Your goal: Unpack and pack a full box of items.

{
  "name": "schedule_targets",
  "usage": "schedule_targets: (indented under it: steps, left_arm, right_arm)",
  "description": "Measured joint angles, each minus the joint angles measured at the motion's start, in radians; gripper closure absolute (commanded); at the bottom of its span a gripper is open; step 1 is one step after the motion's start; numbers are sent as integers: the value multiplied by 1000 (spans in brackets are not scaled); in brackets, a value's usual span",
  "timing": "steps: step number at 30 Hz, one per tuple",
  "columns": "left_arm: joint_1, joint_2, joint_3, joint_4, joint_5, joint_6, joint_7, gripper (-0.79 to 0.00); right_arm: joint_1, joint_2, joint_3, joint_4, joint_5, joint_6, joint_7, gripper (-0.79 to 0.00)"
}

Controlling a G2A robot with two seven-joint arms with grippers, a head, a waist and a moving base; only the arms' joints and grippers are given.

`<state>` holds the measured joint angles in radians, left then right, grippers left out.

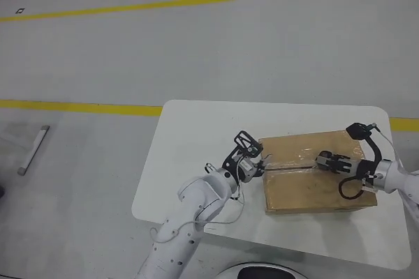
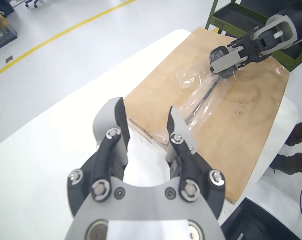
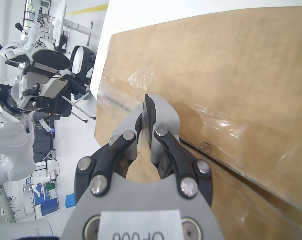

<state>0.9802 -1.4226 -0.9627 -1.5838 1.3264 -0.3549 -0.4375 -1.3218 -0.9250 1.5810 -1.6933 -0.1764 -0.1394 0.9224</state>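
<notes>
White table (image 1: 195, 132) — box (image 1: 314, 192) closed, tape (image 2: 201, 106) partly peeled.

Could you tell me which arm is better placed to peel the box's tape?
Probably right: the right hand is shut at the lifted tape on the box seam; the left hand hangs open at its end.

Free table (image 1: 188, 139) margin around closed box (image 1: 300, 192)

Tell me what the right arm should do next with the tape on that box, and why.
Probably pull the tape up and along the seam. The right gripper looks pinched on a lifted strip, the box flaps lie closed, and the open left gripper sits at the box's end.
</notes>
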Motion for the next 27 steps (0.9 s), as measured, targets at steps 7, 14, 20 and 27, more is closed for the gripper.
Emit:
schedule_targets:
  steps: [7, 14, 20, 27]
  left_arm:
    - [-30, -9, 31, 42, -23, -14, 5, 0]
    - [-42, -15, 59, 65, -50, -54, -23, 0]
    - [-53, -19, 81, 83, -48, -67, -32, 0]
    - [-68, -24, 98, 121, -43, -69, -36, 0]
  right_arm:
    - [-16, 3, 8, -8, 3, -10, -9, 0]
    - [-18, 5, 6, -5, 4, -14, -11, 0]
    - [-13, 6, 0, 1, 4, -16, -12, 0]
    - [-10, 7, -3, 7, 13, -16, -12, 0]
